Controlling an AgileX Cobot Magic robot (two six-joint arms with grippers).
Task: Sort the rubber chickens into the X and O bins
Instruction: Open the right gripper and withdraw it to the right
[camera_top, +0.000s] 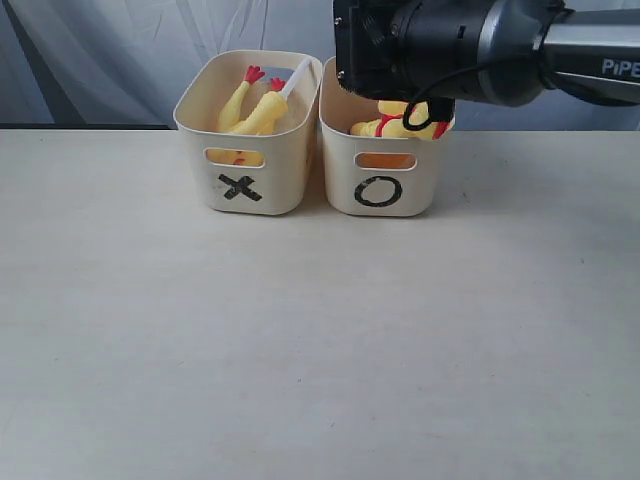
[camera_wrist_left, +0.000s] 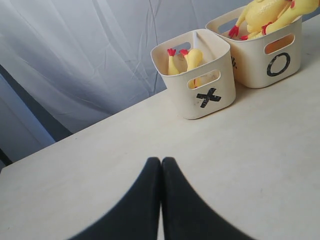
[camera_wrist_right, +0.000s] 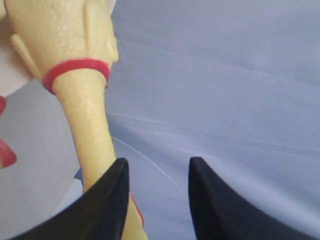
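Two cream tubs stand side by side at the back of the table, the X bin (camera_top: 243, 165) on the left and the O bin (camera_top: 380, 175) on the right. Yellow rubber chickens with red combs lie in the X bin (camera_top: 256, 108) and in the O bin (camera_top: 392, 125). My right arm (camera_top: 450, 45) hangs over the O bin. In the right wrist view my right gripper (camera_wrist_right: 159, 165) is open, with a chicken's neck between its fingers. This yellow chicken with a red collar (camera_wrist_right: 75, 60) lies close beside one finger. My left gripper (camera_wrist_left: 161, 162) is shut and empty over bare table, well short of the X bin (camera_wrist_left: 200, 85).
A pale blue-grey curtain (camera_top: 100, 50) hangs right behind the bins. The cream table (camera_top: 300, 350) stretches wide in front of them. A white strip (camera_top: 297, 75) leans in the X bin. In the left wrist view the O bin (camera_wrist_left: 270, 57) stands past the X bin.
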